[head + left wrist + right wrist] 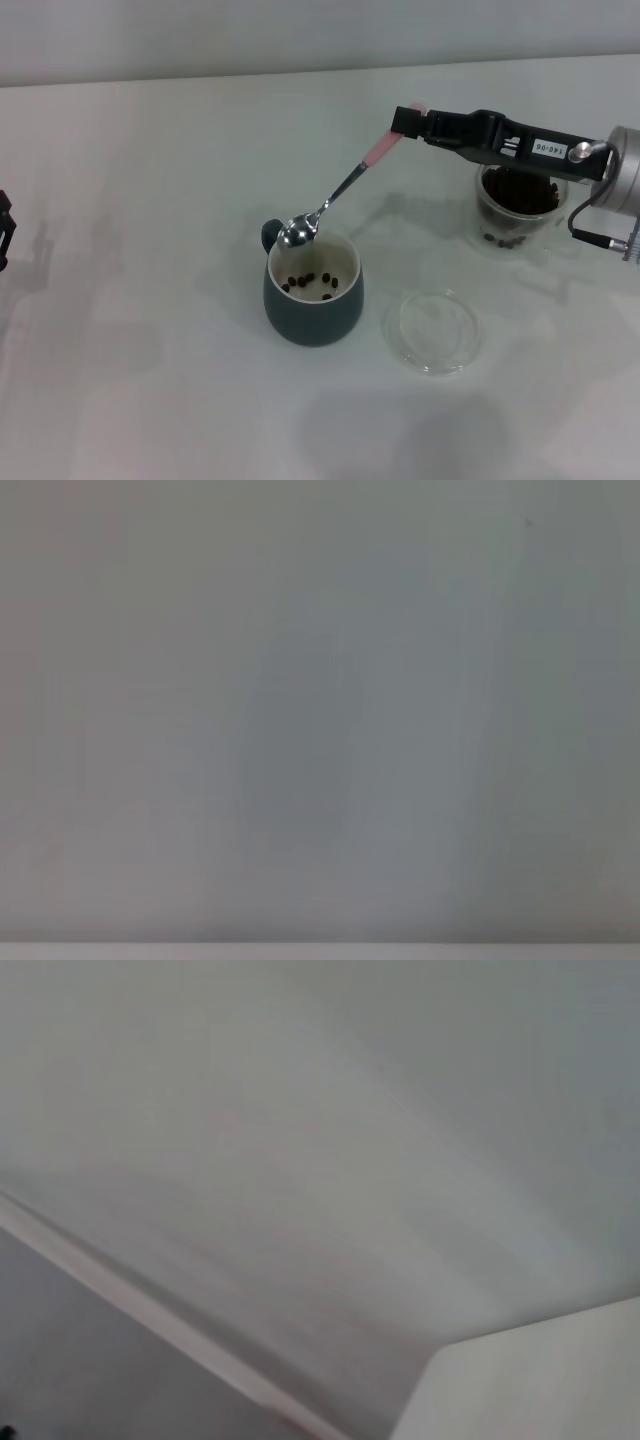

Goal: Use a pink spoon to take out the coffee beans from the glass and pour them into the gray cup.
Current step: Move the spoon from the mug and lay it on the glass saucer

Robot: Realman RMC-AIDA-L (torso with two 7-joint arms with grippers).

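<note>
In the head view my right gripper is shut on the pale pink handle of the pink spoon. The spoon slopes down to the left, and its shiny metal bowl hangs over the far rim of the gray cup. Several coffee beans lie on the cup's cream-white bottom. The glass, with a heap of dark beans inside, stands at the right, partly hidden under my right arm. My left gripper is parked at the far left edge. Both wrist views show only blank pale surface.
A flat, shallow clear glass dish lies on the white table just right of the gray cup and in front of the glass. The cup's loop handle points to the far left.
</note>
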